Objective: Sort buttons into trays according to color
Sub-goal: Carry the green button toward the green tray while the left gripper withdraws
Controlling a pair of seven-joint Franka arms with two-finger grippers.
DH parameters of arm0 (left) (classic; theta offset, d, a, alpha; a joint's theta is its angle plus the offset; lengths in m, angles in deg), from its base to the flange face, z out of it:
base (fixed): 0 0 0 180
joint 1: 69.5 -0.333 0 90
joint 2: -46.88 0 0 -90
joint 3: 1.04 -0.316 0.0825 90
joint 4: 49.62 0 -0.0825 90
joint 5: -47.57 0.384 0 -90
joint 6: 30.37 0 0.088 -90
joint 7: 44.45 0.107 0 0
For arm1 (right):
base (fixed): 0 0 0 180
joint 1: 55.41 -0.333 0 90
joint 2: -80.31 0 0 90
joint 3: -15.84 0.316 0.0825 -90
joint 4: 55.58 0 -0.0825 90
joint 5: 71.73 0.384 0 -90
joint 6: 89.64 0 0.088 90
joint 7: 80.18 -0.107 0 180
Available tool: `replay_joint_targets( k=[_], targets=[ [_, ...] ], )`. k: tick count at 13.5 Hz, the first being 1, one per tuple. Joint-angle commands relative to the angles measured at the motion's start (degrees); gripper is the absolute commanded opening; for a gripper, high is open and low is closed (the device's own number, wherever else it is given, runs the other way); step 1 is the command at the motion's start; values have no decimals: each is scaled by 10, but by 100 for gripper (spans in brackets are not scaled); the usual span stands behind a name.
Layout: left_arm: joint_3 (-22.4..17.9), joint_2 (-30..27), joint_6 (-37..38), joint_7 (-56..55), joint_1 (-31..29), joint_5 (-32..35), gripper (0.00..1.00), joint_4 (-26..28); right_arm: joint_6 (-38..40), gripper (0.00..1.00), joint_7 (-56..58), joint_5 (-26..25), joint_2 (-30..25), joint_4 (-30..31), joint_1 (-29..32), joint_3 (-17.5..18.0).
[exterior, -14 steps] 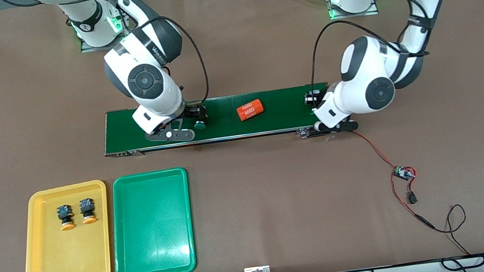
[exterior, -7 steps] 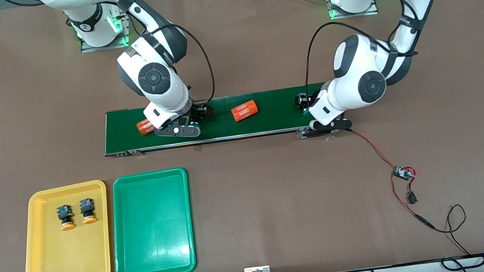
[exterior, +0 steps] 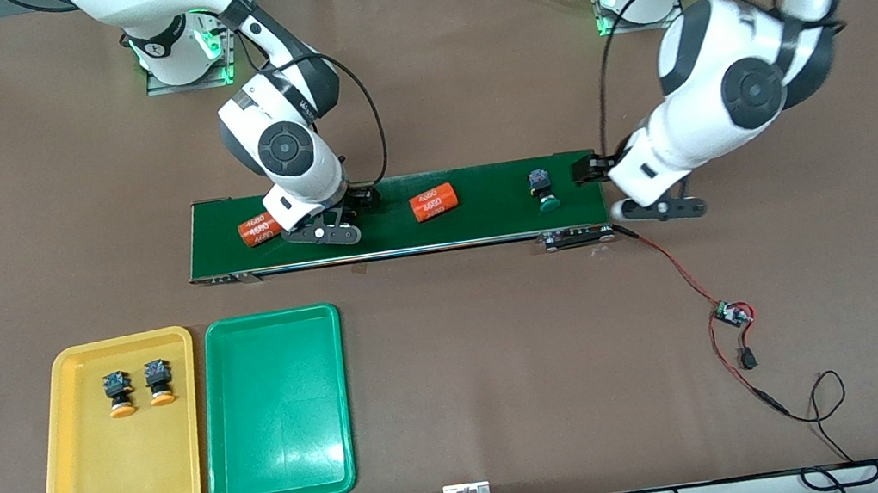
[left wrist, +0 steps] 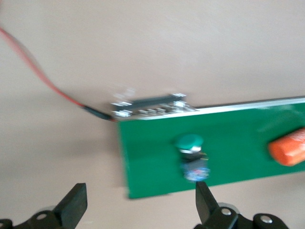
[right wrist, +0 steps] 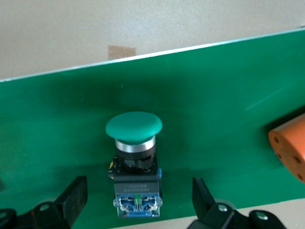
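Your right gripper [right wrist: 136, 202] stood open astride a green-capped button [right wrist: 135, 162] lying on the conveyor belt [exterior: 486, 213], gripping nothing. You did well to centre the body between the fingers; close on the black-and-blue body, not the cap. Your left gripper [left wrist: 138, 207] hung wide open and empty off the belt's end, the second green button [exterior: 542, 188] lying free on the belt. Two orange buttons [exterior: 138, 387] lay in the yellow tray [exterior: 60, 477]; the green tray [exterior: 218, 453] held none.
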Motion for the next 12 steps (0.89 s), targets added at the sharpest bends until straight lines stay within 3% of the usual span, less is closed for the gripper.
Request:
replay_joint_targets(
  k=[1, 2, 4, 9, 10, 12],
  targets=[
    [-9, -31, 30, 0, 8, 102, 100, -3, -2, 27, -7, -5, -7, 12, 11, 8],
    [-30, -45, 33, 0, 18, 138, 100, -2, -2, 17, -6, -5, -7, 12, 13, 7],
    [-106, -82, 33, 4, 55, 142, 100, -5, -4, 4, -5, -3, -7, 5, 14, 7],
    [-183, -159, 107, 59, 65, 69, 100, -10, -3, 0, 51, -22, 3, -66, 51, -11],
    [-187, -163, 135, 79, 66, 69, 100, -25, -2, 0, 79, -25, 8, -87, 57, -30],
    [-188, -143, 234, 81, 70, 67, 100, -122, -2, 0, 149, -26, 26, -123, 61, -71]
  ],
)
